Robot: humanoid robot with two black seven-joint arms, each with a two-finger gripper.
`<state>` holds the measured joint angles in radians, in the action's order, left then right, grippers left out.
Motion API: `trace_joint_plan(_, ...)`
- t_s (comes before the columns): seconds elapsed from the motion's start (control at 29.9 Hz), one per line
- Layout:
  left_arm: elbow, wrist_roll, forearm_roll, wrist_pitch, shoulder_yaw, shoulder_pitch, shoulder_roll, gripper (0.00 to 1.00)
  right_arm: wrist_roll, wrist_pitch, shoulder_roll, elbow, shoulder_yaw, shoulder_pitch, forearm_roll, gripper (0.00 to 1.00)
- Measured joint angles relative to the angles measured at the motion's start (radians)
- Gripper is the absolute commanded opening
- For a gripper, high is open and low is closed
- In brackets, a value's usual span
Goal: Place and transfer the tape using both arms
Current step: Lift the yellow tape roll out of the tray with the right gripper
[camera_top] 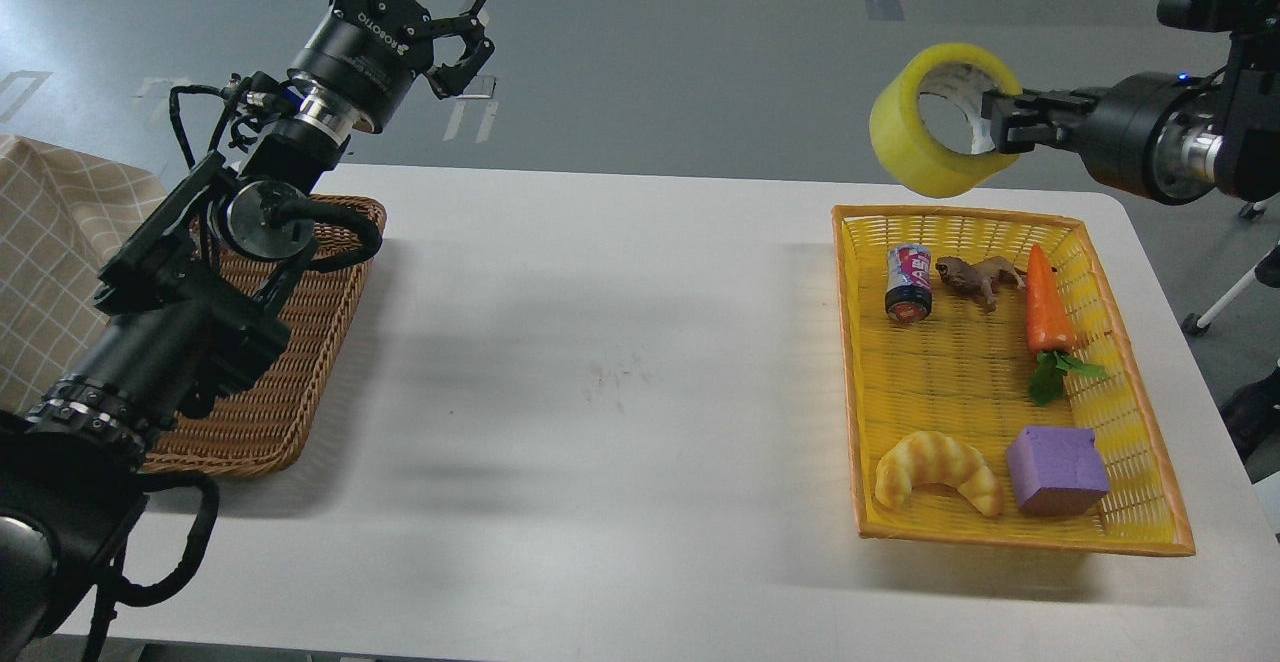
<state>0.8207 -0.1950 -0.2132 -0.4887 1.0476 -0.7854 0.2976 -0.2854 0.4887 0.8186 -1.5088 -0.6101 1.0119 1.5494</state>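
1. Head view: right gripper (1003, 120) is clamped on the tape (925, 137), held in the air beyond the yellow basket's (1140, 412) far edge.
2. Left gripper (415, 2), fingers spread apart, is raised at far left.

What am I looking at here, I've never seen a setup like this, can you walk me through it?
This is a view from a humanoid robot's own head, looking down at a white table. The two black jointed things are its arms. The right gripper holds a roll of yellow tape in the air, one finger inside the ring, above the far edge of a yellow basket. In that basket lie a small can, a toy animal, a carrot, a croissant and a purple block. The left gripper is raised with its fingers spread, holding nothing, above a brown wicker tray. A checked cloth sits at far left.
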Motion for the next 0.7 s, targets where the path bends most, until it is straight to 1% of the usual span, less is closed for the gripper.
trace_joint_plan(0.7,0.000,0.000,0.000,0.000,0.018,0.000,0.002,0.98,-0.001,0.000,-0.168,0.009,0.017,0.026,0.001,0.00)
